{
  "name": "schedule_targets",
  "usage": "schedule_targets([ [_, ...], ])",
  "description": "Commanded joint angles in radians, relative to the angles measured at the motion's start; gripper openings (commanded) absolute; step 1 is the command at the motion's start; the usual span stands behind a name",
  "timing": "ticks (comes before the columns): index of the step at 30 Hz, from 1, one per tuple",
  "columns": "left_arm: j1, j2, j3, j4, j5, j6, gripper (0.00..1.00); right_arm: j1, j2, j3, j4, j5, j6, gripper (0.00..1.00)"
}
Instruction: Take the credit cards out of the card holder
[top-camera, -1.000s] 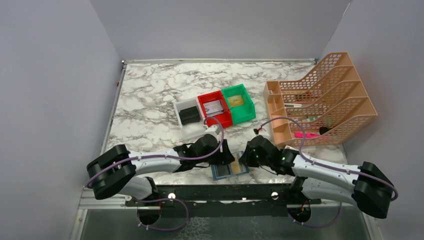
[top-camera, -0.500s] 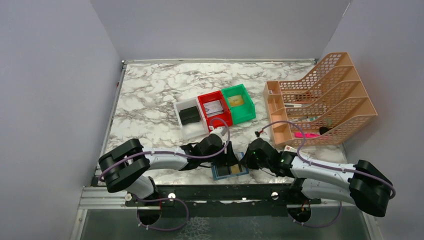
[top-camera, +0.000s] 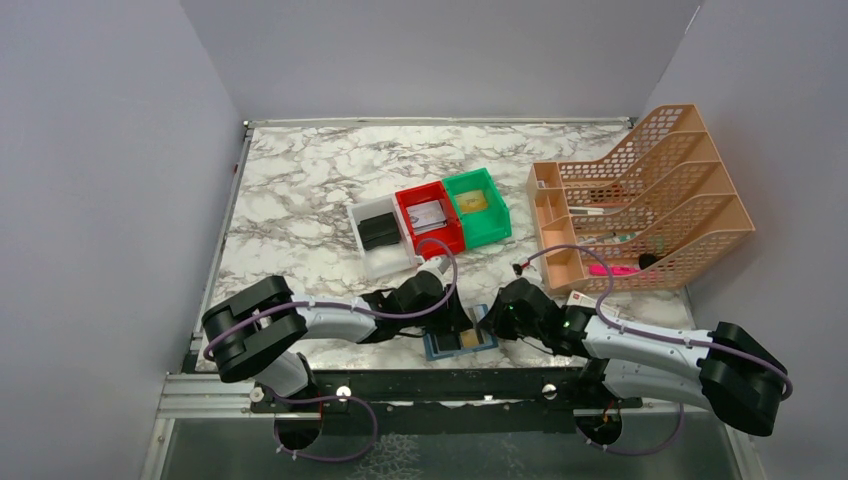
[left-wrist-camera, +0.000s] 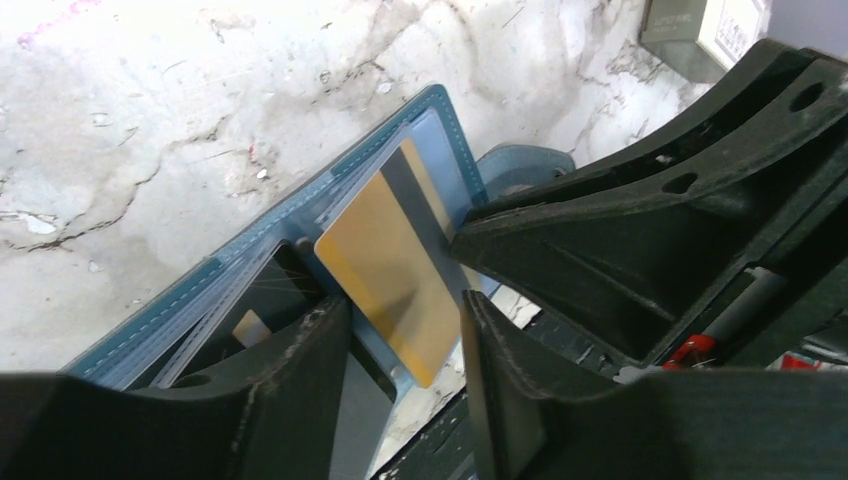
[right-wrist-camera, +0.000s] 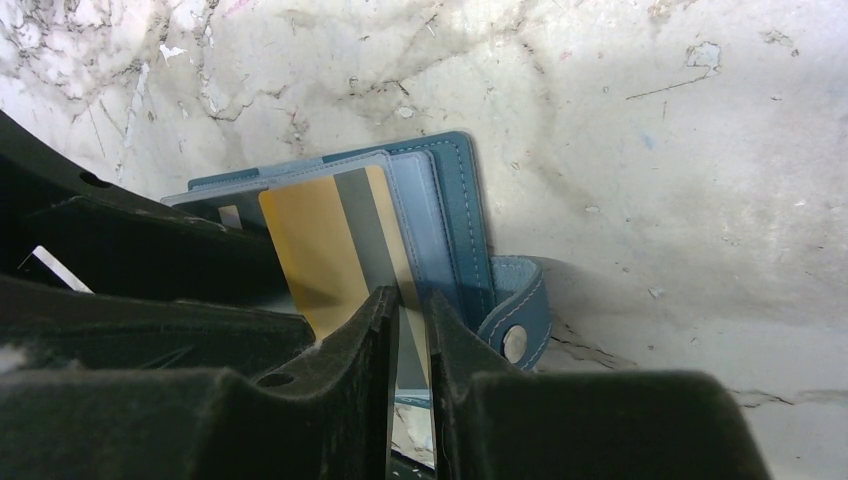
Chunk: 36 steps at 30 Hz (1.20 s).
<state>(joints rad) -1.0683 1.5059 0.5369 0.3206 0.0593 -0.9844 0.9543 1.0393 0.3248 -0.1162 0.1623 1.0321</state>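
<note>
The teal-blue card holder (top-camera: 441, 350) lies open on the marble by the table's front edge, its snap tab (right-wrist-camera: 515, 320) to the right. A gold credit card (left-wrist-camera: 385, 250) with a grey stripe sticks halfway out of a pocket, tilted up. My left gripper (left-wrist-camera: 402, 305) is open with its two fingers on either side of the card's free end, touching neither edge. My right gripper (right-wrist-camera: 410, 300) comes in from the right, its jaws only a thin slit apart and its tips down on the holder (right-wrist-camera: 460, 220) at the card's right edge (right-wrist-camera: 400, 260); nothing shows clamped.
Behind the arms stand a white bin (top-camera: 372, 213) holding a black wallet (top-camera: 380, 231), a red bin (top-camera: 412, 196) and a green bin (top-camera: 494, 213). An orange mesh file rack (top-camera: 640, 200) fills the right side. The black front rail (top-camera: 450, 385) runs just below the holder.
Both grippers have come lower over the card holder. The left one moved down and its jaws have narrowed around the gold card. The right one shifted slightly down.
</note>
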Motion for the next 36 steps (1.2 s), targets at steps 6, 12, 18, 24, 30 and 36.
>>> schedule_targets([
  [6, -0.001, -0.03, -0.039, -0.013, -0.019, -0.003, 0.32, 0.004, 0.028, -0.026, -0.053, -0.017, 0.008, 0.21],
  [12, -0.001, -0.061, -0.056, 0.001, -0.028, -0.003, 0.23, 0.004, 0.038, -0.023, -0.05, -0.02, 0.007, 0.21],
  [18, -0.001, -0.073, -0.064, 0.021, -0.021, 0.003, 0.18, 0.004, 0.049, -0.022, -0.043, -0.025, 0.003, 0.21],
  [24, -0.001, -0.057, -0.059, 0.042, -0.003, 0.008, 0.17, 0.004, 0.048, -0.023, -0.039, -0.028, 0.005, 0.21],
  [30, -0.001, -0.042, -0.056, 0.059, 0.008, 0.0, 0.19, 0.004, 0.044, -0.027, -0.039, -0.028, 0.004, 0.21],
  [36, -0.001, -0.055, -0.069, 0.066, 0.0, -0.007, 0.12, 0.004, 0.046, -0.03, -0.035, -0.031, 0.004, 0.21],
])
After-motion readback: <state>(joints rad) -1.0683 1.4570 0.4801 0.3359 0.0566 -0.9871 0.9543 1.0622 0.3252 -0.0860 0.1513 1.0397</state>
